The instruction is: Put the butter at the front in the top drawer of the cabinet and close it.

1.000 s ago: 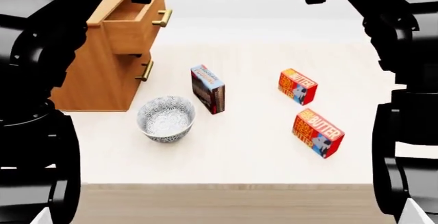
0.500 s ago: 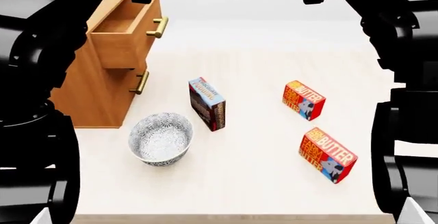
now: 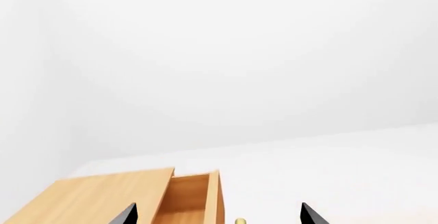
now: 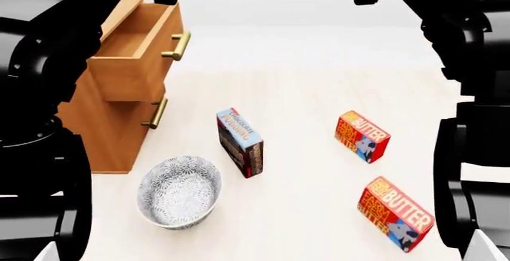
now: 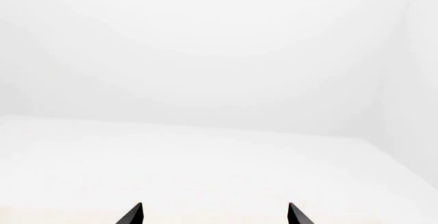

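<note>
Honey-brown wood makes up the cabinet [image 4: 104, 135], whose top drawer [image 4: 131, 55] stands pulled out; it has two drawers. Two butter cartons lie on the table [image 4: 295, 94]: the butter [image 4: 395, 213] at the front, another carton [image 4: 362, 136] behind. One pudding box [image 4: 240, 142] and one bowl [image 4: 179, 191] sit nearby. Left gripper [image 3: 217, 215] and right gripper [image 5: 215, 214] both hang spread apart, holding nothing.

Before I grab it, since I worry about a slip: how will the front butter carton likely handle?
The front butter carton is a flat-sided box, so it probably grips firmly and will not roll. It stands on a narrow side on the table, so it could tip. It looks small and likely light.
</note>
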Controlling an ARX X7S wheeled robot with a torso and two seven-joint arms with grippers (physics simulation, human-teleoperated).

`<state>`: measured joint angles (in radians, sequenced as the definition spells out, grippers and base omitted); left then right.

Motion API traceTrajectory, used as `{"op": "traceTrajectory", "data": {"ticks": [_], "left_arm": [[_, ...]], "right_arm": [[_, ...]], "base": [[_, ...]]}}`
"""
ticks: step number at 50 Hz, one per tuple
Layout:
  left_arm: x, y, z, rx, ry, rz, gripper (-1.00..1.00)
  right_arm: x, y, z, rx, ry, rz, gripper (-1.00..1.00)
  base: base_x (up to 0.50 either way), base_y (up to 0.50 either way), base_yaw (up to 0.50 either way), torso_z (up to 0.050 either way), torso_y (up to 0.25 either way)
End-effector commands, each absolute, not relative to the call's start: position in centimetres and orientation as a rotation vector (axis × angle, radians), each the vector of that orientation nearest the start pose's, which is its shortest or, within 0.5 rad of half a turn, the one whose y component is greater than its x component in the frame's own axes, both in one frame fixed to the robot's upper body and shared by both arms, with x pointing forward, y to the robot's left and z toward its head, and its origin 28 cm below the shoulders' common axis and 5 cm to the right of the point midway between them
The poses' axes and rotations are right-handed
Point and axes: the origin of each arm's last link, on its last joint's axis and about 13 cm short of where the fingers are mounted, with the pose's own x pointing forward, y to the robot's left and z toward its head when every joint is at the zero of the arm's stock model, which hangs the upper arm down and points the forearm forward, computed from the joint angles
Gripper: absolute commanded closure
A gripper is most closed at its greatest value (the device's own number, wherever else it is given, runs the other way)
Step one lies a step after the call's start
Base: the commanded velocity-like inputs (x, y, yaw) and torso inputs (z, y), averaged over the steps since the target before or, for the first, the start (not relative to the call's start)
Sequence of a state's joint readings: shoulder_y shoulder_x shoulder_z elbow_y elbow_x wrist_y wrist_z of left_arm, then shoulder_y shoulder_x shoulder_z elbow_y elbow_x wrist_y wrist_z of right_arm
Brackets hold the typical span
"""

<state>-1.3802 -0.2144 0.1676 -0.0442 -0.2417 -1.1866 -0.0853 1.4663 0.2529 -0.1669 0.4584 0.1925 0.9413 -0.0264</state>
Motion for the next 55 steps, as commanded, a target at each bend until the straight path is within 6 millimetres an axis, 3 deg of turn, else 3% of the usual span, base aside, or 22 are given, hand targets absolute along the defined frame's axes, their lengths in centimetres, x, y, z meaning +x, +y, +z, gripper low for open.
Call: {"op": "traceTrajectory", "data": {"ticks": [1,35,55], "left_arm": [[34.1,23.36,35.71,0.136,-0.116,0.019,-1.0],[34.11,23.36,35.7,0.136,-0.124,0.02,-1.0],[34.11,23.36,35.7,0.136,-0.125,0.019,-1.0]], "right_arm": [[37.94,-16.12,35.0,-0.085,-0.039,-0.043,-1.0],[38.0,-16.09,34.68,-0.076,-0.027,-0.041,-1.0],[38.0,-16.1,34.46,-0.062,-0.017,-0.037,-1.0]], "base": [[0.25,0.0,0.0,0.0,0.0],[0.26,0.0,0.0,0.0,0.0],[0.06,0.0,0.0,0.0,0.001]]}}
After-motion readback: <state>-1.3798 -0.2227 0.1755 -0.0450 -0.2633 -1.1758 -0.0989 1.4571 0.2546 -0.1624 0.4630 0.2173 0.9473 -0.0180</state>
